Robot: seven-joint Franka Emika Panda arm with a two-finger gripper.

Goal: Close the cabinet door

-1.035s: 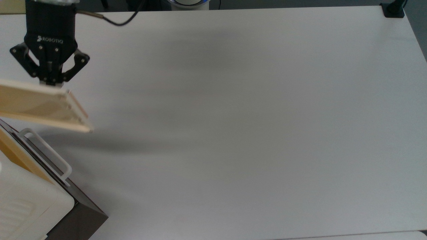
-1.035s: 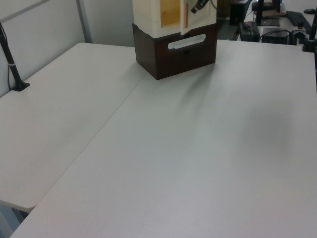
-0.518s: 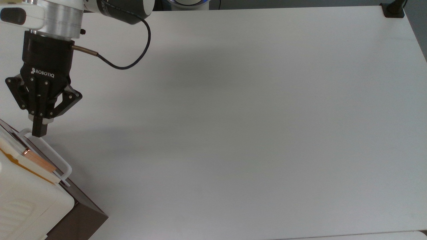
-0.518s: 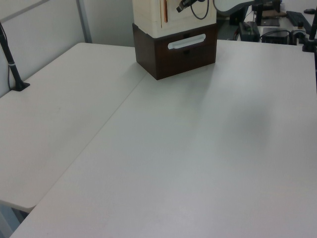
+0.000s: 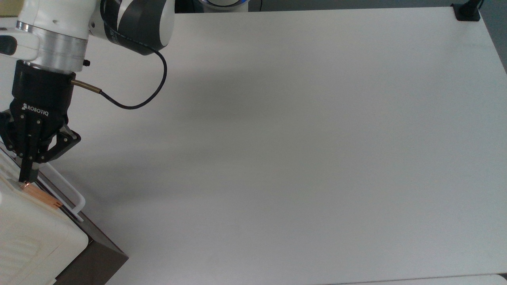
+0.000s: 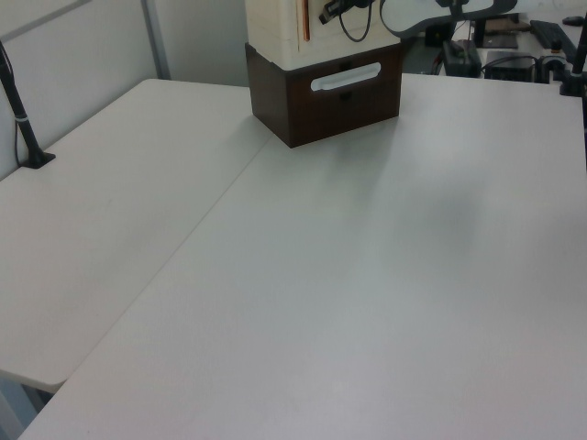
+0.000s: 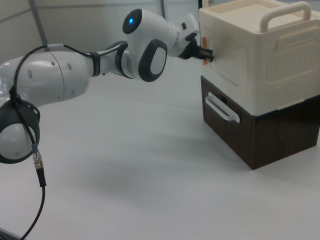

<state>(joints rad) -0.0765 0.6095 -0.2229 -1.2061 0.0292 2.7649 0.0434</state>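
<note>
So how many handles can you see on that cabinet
2. A white carry handle arches over the smooth top of the cabinet, and a white bar handle sits on its dark brown lower front. The cabinet's far sides are hidden, so more may exist.

Even bright light, soft diffuse shadows
</note>
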